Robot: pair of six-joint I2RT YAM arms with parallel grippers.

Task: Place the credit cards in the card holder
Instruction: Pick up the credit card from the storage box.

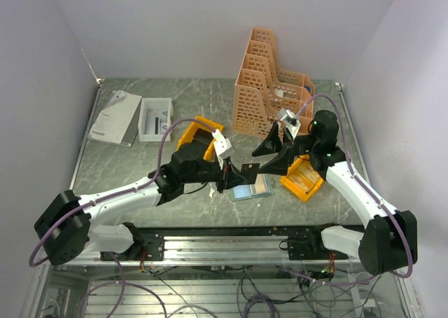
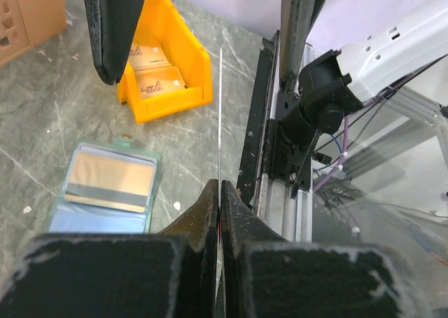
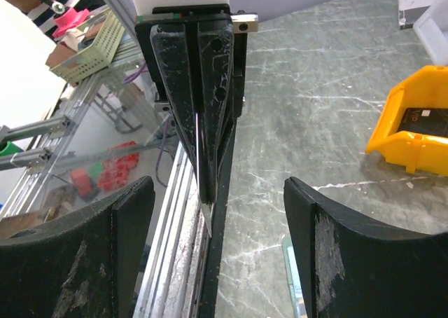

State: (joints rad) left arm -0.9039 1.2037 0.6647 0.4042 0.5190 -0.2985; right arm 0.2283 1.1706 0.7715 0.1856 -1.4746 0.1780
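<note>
On the grey table (image 1: 126, 171) sit two yellow bins, the left bin (image 1: 189, 130) and the right bin (image 2: 171, 102), which holds two cards (image 2: 157, 83). Between them lies one open wallet (image 2: 98, 223) with one card (image 2: 112, 181) inside. Over it, the left gripper (image 2: 220, 192) pinches a fourth card (image 2: 220, 115) on edge. The right gripper (image 1: 271, 157) stands close by, jaws wide apart.

a: what is sitting at the back of the table (image 1: 122, 167)?
b: a peach lattice file rack (image 1: 269, 87) is standing upright, right of centre. a white box (image 1: 155, 119) is lying at the back left, with a white booklet (image 1: 114, 118) lying just beside it.
a: and nearer the front?
b: one yellow bin (image 1: 192, 132) is sitting left of the rack, and a second yellow bin (image 1: 308, 185) is lying askew on the right. a metal rail (image 1: 224, 244) is running along the near edge.
</note>
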